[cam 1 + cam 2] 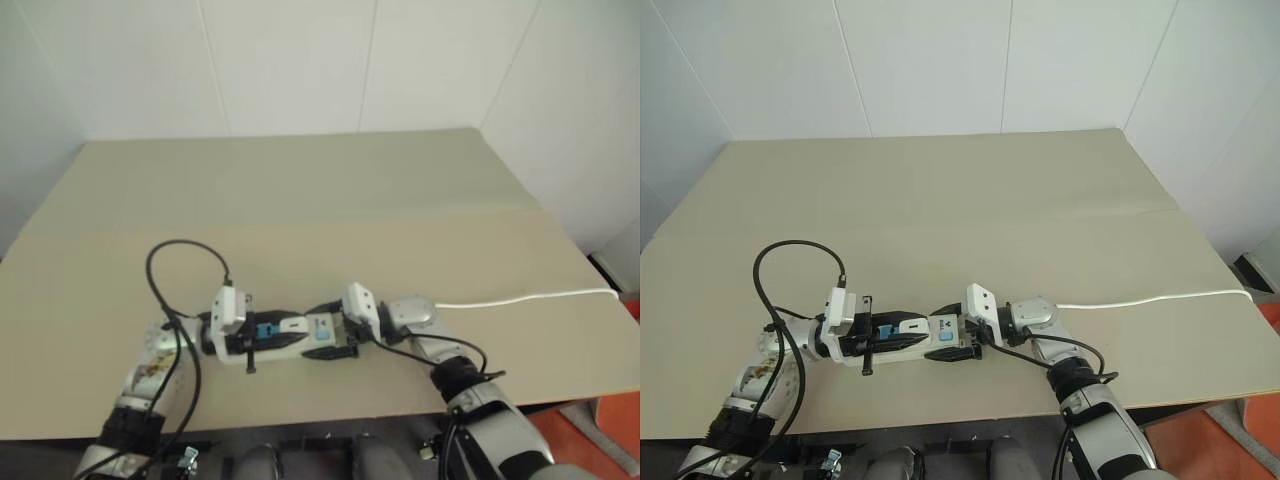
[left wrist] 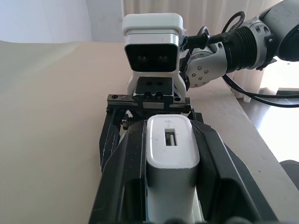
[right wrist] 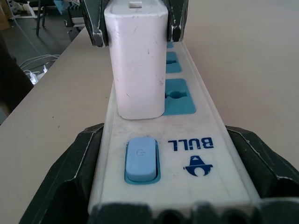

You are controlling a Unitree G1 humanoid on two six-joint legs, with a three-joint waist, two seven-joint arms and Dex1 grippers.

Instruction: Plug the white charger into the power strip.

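Observation:
The power strip (image 3: 196, 135) is a long white bar with blue sockets and a blue switch (image 3: 141, 159). It lies above the table between my two hands (image 1: 312, 328). My right gripper (image 3: 166, 140) is shut on its switch end, one black finger (image 3: 70, 168) on each long side. The white charger (image 3: 138, 60) stands upright on the strip just past the switch, and its base sits against the strip's face. No prongs are visible. My left gripper (image 2: 168, 128) is shut on the charger (image 2: 170, 144) from the opposite side.
The strip's thin white cord (image 1: 530, 297) runs across the tan table (image 1: 330, 210) to its right edge. A black cable loop (image 1: 185, 250) rises from my left wrist. White walls stand behind the table. The front table edge is close below both hands.

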